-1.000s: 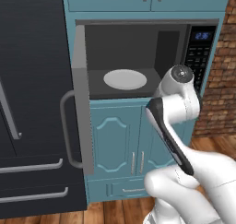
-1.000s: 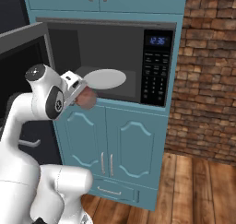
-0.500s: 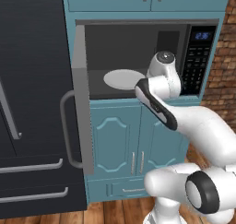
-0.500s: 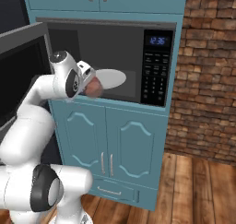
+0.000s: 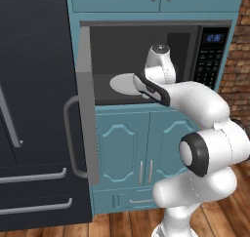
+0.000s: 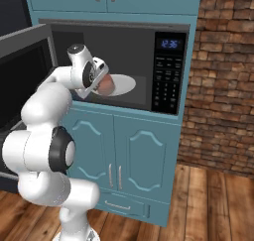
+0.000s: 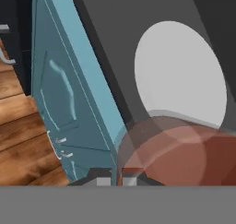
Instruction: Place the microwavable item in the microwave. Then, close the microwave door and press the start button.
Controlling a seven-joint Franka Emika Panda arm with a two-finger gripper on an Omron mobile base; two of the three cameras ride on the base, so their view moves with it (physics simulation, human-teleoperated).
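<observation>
Gripper (image 6: pixel 101 82) has advanced from in front of cabinet into microwave (image 6: pixel 119 66) mouth, jaws clamped on microwavable item (image 6: pixel 105 86), now over turntable (image 6: pixel 124 84) edge; release comes next, door (image 5: pixel 84 104) open

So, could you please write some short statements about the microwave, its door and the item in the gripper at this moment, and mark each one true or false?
1. The microwave door stands open. True.
2. The reddish-brown item already lies on the white turntable, apart from the gripper. False: it sits at the gripper, at the front opening of the microwave, near the turntable's edge.
3. The keypad strip shows a lit blue display. True.
4. The cabinet doors below the microwave are open. False: they are shut.
5. A brick wall stands to the right of the microwave. True.
</observation>
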